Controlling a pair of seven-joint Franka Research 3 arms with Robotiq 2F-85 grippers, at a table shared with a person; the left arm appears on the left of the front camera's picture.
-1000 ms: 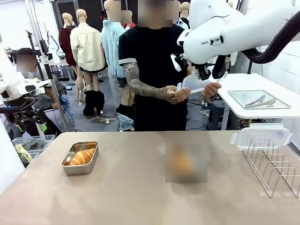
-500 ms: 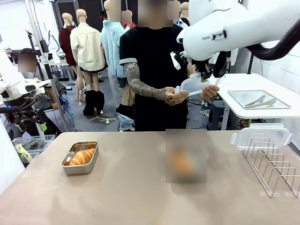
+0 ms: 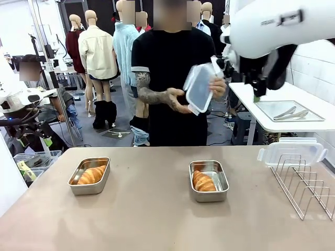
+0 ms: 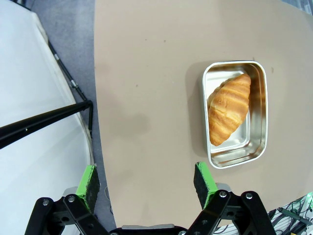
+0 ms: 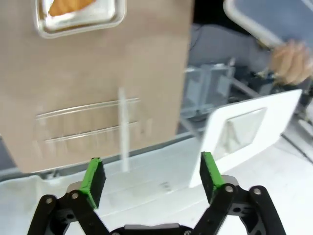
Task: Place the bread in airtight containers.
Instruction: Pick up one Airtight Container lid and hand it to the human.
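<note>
The left fingers are seen spread wide, with nothing held between the green pads. They hang over the edge of the desk, a little short of the left tin. In that tin the first croissant is laid slantwise, touching the floor and one long wall; no lid is fitted on it.

The right fingers are likewise parted to their full width and nothing is gripped. They are carried high on the right arm, above the right side of the scene. Below them, a blurred stretch of the desk and the wire rack can be made out in the right wrist view.

From the front, the two tins are found on the desk at about the same depth, well apart from each other. The left tin is set toward the left side, and the right tin is set near the middle. The second croissant is lying inside the right tin, which is also left uncovered.

At the right edge of the desk a wire rack is placed. One translucent lid is stood upright in its far end.

Beyond the desk a person is standing. A second lid is held up at chest height, tilted on edge, between one hand below and the other hand at its upper side.

Farther right, a white side desk is seen. A flat metal tray is set on it, with tongs laid in the tray.
</note>
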